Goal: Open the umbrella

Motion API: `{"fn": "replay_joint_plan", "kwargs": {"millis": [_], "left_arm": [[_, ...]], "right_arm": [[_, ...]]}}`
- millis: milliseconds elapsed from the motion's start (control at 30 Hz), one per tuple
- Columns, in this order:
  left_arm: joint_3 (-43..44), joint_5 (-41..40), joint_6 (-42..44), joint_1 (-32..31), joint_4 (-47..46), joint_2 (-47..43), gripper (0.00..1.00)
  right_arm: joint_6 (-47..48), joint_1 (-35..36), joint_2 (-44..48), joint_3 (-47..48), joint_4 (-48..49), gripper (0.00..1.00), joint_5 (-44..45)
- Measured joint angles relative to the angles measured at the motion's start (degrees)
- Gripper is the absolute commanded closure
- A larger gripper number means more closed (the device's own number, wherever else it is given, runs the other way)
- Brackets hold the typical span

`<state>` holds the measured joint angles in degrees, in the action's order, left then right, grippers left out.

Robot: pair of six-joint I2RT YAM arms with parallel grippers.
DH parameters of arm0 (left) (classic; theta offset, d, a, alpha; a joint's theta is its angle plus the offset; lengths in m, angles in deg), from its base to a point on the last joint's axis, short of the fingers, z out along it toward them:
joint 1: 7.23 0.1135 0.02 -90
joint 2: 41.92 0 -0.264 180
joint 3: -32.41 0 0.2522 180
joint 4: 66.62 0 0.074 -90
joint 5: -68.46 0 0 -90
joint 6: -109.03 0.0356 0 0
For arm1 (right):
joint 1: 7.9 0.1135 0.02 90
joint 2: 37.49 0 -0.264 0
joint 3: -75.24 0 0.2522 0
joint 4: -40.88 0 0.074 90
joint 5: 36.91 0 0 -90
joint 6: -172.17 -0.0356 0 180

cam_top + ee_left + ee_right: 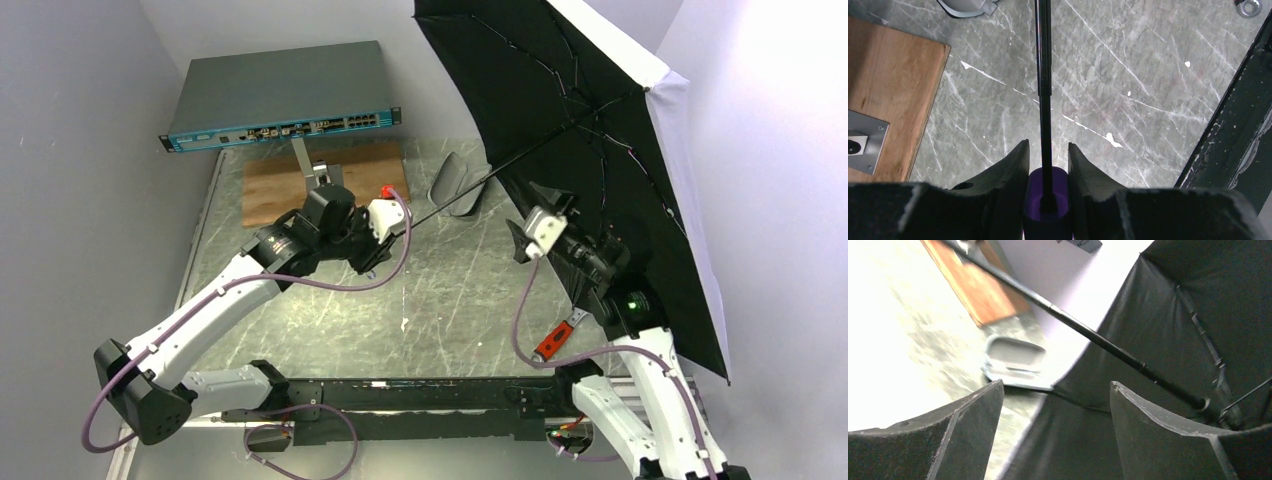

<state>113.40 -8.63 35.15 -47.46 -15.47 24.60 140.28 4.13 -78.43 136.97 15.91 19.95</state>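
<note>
Open umbrella [585, 120] leans over the grey pouch [455, 185], near wooden board [275, 195].

- A robotics lab cell: the left arm [210, 310] and right arm [640, 380] are bolted to a black rail [400, 395] at 6 o'clock on a marble-patterned desk [440, 290].
- Plain grey walls [80, 200] box it in.
- A rack-type network switch [285, 95] stands at 11 o'clock.
- Purple cables [516, 318] loop loosely.
</note>
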Motion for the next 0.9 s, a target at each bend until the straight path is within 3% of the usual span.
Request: {"fn": "replay_joint_plan", "kwargs": {"millis": [200,400,567,700,900], "left_arm": [[0.02,1.57,-0.98,0.42,-0.92,0.09,1.00],[-0.42,2.91,-1.66,0.46,-2.51,-0.07,1.00],[-0.76,3.58,-2.10,0.46,-3.13,-0.07,1.00],[-1.51,3.80,-2.16,0.46,-3.76,-0.07,1.00],[-1.75,4.09,-2.34,0.48,-4.44,-0.02,1.00]], "right_arm": [[-35.06,0.09,-0.39,3.48,0.11,0.21,1.99],[-59.76,0.20,-6.10,5.07,4.22,0.15,9.44],[-76.19,0.46,-14.12,10.08,4.13,0.17,17.73],[-86.40,0.74,-17.07,11.87,5.46,0.27,20.98],[-96.26,1.73,-18.95,11.85,8.96,0.60,23.78]]}}
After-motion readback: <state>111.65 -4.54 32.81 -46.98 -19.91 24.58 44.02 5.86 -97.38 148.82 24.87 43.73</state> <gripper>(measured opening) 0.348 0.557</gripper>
